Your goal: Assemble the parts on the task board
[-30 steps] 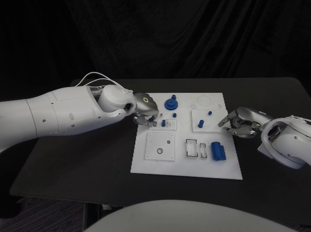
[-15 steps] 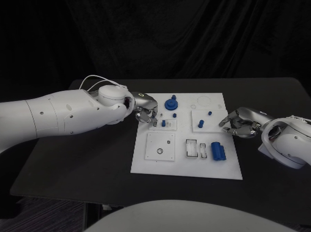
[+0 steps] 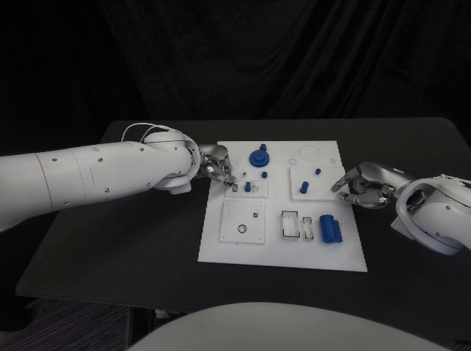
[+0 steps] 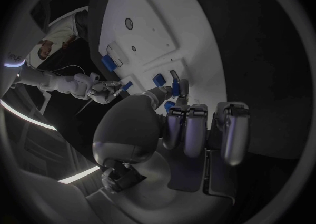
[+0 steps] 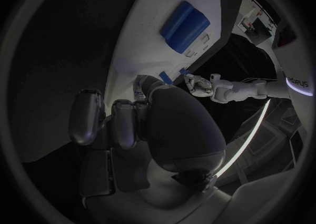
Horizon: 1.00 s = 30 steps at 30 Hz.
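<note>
Task board point(image 3: 283, 252): white plate at the middle of the black desk point(image 3: 130, 248), carrying blue parts: a stepped round piece point(image 3: 260, 157) at the far side, small pegs point(image 3: 266, 175) in the middle row, a short peg on a raised white block point(image 3: 304, 187) to the right, and a large blue cylinder point(image 3: 330, 228) lying near the right edge. Left hand point(image 3: 219, 169): over the board's far-left corner, fingers point(image 4: 178, 88) drawn together at the tips upon a small blue part point(image 4: 173, 90), which appears pinched just above the middle-row sockets; hold judged, not certain. Right hand point(image 3: 364, 186): at the board's right edge, fingers curled inward; whether anything lies within them cannot be told. Step in hand, by judgement: seating the small part in its socket; best done by keeping the part upright, aligning it over the opening before lowering, and pressing straight down without sideways load. Compared with half a second earlier: the left hand has turned at the wrist and stays at about the same height; right hand and loose parts unchanged
</note>
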Motion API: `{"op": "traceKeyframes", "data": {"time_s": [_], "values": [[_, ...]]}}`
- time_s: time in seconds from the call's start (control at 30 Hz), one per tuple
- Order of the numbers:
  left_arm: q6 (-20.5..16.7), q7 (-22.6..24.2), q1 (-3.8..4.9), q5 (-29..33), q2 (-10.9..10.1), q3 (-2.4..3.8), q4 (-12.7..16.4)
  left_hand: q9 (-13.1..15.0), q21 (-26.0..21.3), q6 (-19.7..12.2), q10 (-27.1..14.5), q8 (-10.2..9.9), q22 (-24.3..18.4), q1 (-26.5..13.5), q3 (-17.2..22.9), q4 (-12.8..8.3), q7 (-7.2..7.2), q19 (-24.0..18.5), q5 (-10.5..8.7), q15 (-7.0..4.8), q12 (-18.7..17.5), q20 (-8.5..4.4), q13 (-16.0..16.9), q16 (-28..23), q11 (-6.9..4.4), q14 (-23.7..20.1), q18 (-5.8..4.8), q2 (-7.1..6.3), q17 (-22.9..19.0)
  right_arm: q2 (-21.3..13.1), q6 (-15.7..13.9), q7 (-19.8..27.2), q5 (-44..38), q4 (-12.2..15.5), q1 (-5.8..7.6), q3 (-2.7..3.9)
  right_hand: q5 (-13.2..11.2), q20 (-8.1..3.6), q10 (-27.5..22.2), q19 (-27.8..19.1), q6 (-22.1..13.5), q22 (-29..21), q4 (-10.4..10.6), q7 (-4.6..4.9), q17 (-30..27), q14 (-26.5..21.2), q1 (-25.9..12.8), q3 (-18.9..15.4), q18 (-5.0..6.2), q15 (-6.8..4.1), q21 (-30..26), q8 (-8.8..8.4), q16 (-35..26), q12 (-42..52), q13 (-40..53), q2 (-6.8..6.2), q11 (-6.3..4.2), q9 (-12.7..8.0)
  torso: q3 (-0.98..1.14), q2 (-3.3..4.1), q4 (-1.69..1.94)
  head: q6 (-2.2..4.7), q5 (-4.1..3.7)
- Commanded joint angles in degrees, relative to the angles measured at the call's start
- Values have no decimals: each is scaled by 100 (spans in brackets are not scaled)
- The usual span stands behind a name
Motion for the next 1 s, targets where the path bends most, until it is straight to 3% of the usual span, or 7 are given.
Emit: {"op": "traceKeyframes", "data": {"time_s": [0.03, 0.27, 0.63, 1.0], "values": [[-115, -725, -3, 477, -11, 4, 86, 35, -41, 41, 597, 49, 1393, -63, 76, -27, -73, 424, 11, -21, 15, -29, 1507, 38, -51, 605, 0, 41, 1509, 0, 78, -133, -11, -11, -10, -7, 22, 20, -18, 12, -1, 1000, 9, -2, 660, 385, -35, 10, -18, 28, -18, -13, -40, -25, 476, 10, 8, -6, 1, 10, -2, -1, 19], [-330, -1061, -4, 506, -45, 4, 226, 131, -75, 63, 597, 112, 1380, -99, 118, -56, -104, 412, 41, -54, 15, -60, 1507, 38, -82, 605, 8, 39, 1509, 13, 69, -123, -11, -20, -10, -7, 22, 20, -19, 10, -2, 999, 9, -2, 660, 385, -35, 10, -17, 27, -23, -14, -39, -26, 475, 12, 8, -6, -4, 16, -6, -1, 34], [-705, -1152, -6, 512, -44, 3, 310, 198, -127, 50, 597, 144, 1360, -124, 172, -70, -108, 390, 43, -70, 15, -79, 1507, 38, -91, 605, 20, 45, 1509, 24, 53, -117, -11, -21, -10, -7, 23, 19, -19, 10, -19, 1000, 5, -4, 662, 385, -35, 10, -18, 26, -20, -26, -37, -26, 475, 8, 7, -11, -9, 11, 1, -1, 21], [-903, -1138, -7, 513, -51, 3, 418, 262, -120, 118, 597, 204, 1363, -194, 187, -29, -138, 401, -9, -90, 15, -98, 1507, 38, -116, 605, 17, 54, 1509, 35, 60, -116, -11, -23, -10, -7, 23, 19, -19, 10, -19, 1000, 5, -4, 662, 385, -35, 10, -18, 26, -20, -26, -37, -26, 475, 8, 7, -11, -13, 16, -16, -1, 53]]}}
